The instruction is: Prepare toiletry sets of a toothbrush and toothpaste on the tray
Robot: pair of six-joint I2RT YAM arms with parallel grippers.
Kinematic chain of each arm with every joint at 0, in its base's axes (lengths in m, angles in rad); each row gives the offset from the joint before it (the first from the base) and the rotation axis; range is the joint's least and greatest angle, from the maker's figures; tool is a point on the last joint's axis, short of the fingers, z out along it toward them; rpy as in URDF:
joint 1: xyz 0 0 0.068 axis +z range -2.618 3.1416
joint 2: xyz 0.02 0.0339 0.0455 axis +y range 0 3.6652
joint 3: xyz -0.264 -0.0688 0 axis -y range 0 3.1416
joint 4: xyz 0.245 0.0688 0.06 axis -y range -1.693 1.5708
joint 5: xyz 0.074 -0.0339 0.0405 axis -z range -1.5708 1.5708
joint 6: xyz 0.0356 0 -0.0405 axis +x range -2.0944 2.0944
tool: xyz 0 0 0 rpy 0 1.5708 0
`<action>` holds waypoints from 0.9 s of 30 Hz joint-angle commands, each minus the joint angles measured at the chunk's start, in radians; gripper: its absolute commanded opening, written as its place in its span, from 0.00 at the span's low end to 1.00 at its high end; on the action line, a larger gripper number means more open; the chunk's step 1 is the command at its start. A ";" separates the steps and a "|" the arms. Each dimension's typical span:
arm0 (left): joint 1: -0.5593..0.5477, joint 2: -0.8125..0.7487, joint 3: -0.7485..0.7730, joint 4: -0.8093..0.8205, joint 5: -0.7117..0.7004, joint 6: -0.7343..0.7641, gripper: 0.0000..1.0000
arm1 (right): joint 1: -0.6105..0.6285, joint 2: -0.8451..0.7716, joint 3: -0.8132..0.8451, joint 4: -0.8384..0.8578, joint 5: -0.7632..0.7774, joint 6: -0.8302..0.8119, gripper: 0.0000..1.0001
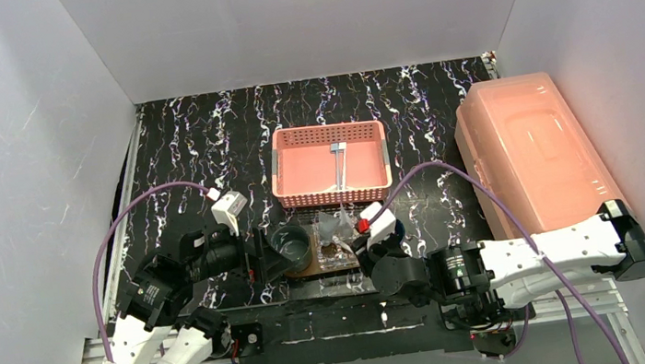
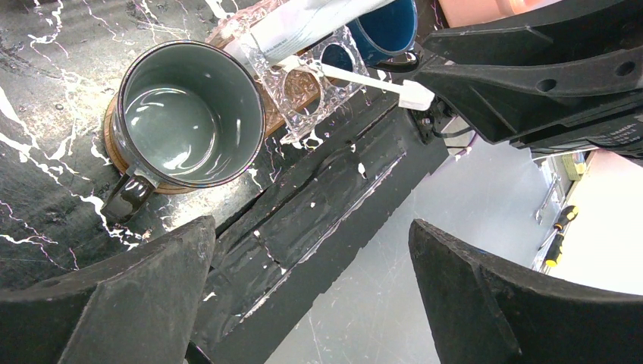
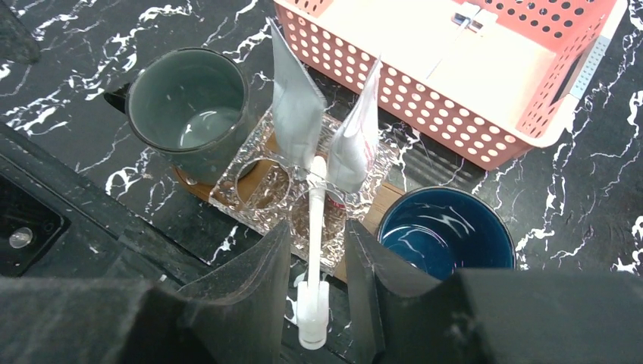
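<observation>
The dark wood tray [image 3: 383,199] lies near the table's front edge, also seen in the top view [image 1: 306,270]. On it stand a grey mug [image 3: 189,106], a blue mug [image 3: 447,235] and a clear holder with round holes [image 3: 261,171]. Two toothpaste tubes [image 3: 296,114] stand in the holder. A white toothbrush [image 3: 315,227] leans out of a holder hole, head toward the camera. My right gripper [image 3: 318,227] straddles it with narrow gaps on both sides. My left gripper [image 2: 311,227] is open and empty, over the table's front edge beside the grey mug [image 2: 189,114].
A pink perforated basket [image 1: 330,162] stands behind the tray with another toothbrush [image 1: 339,166] inside. A large pink lidded box [image 1: 533,151] fills the right side. White walls close the table on three sides.
</observation>
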 commanded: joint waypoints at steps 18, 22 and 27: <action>-0.004 -0.021 -0.014 0.012 0.016 0.006 0.99 | -0.055 0.126 0.416 -0.173 0.015 -0.153 0.48; -0.004 -0.024 -0.014 0.014 0.016 0.006 0.99 | -0.194 0.178 0.507 -0.216 -0.115 -0.171 0.48; -0.004 -0.024 -0.016 0.016 0.018 0.004 0.99 | -0.368 0.251 0.589 -0.248 -0.242 -0.188 0.48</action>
